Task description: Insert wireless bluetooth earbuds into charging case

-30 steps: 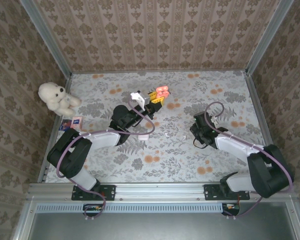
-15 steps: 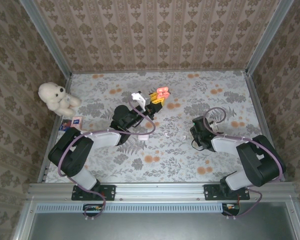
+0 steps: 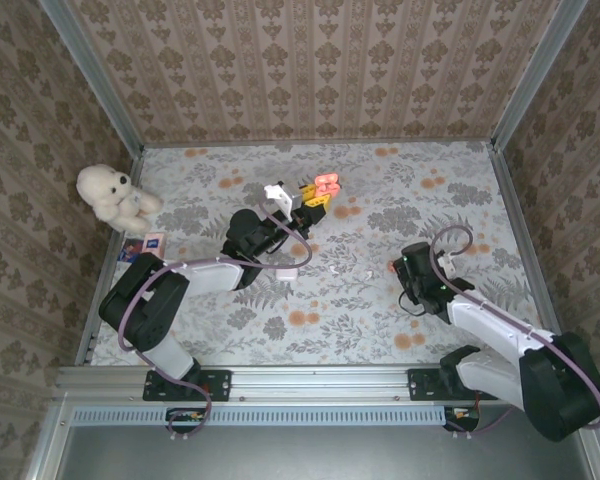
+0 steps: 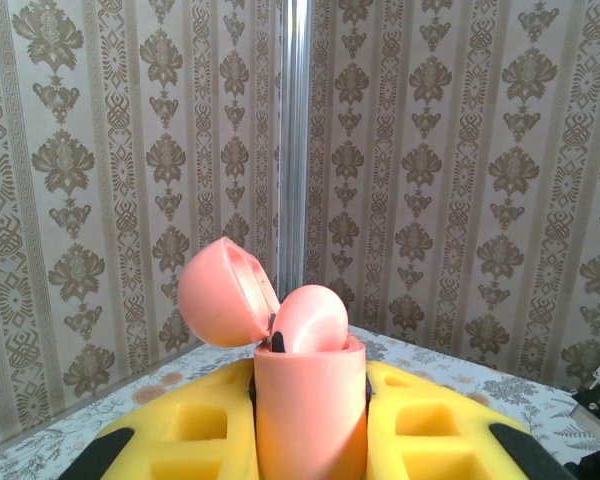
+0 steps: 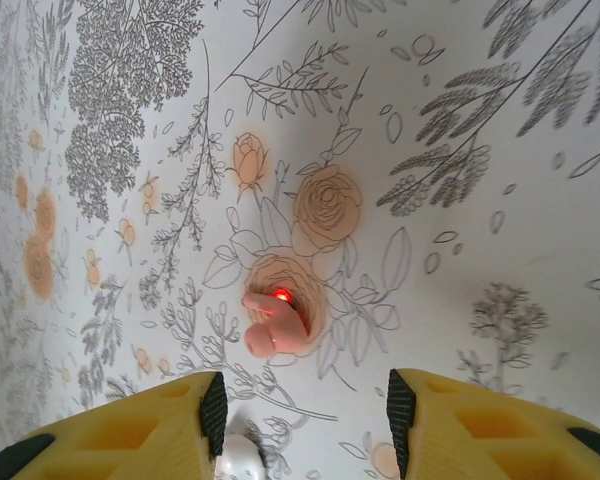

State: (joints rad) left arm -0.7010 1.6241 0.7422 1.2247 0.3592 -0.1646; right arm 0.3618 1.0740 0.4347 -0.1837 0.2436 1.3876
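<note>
Toward the back middle of the flowered counter (image 3: 380, 320), the left arm (image 3: 205, 275) stretches high and far forward. Its wrist is turned up, so the left fingers (image 4: 435, 435) point at the wallpapered corner. They are clenched on a pink case (image 4: 310, 395), which stands upright between the yellow pads with its lid (image 4: 225, 292) swung open to the left; from above, the case (image 3: 327, 183) sits off the counter at the arm's tip. On the other side the right arm (image 3: 480, 320) bends in from the near right corner, wrist angled down at the surface. The right fingers (image 5: 130, 430) stand released — parted, gripping nothing — just above the counter. An orange-red earbud (image 5: 275, 325) lies loose on a printed rose just ahead of that gap, a small red light glowing on it. A white rounded bit (image 5: 240, 458) shows at the frame's bottom edge beside the left pad, too cut off to name.
</note>
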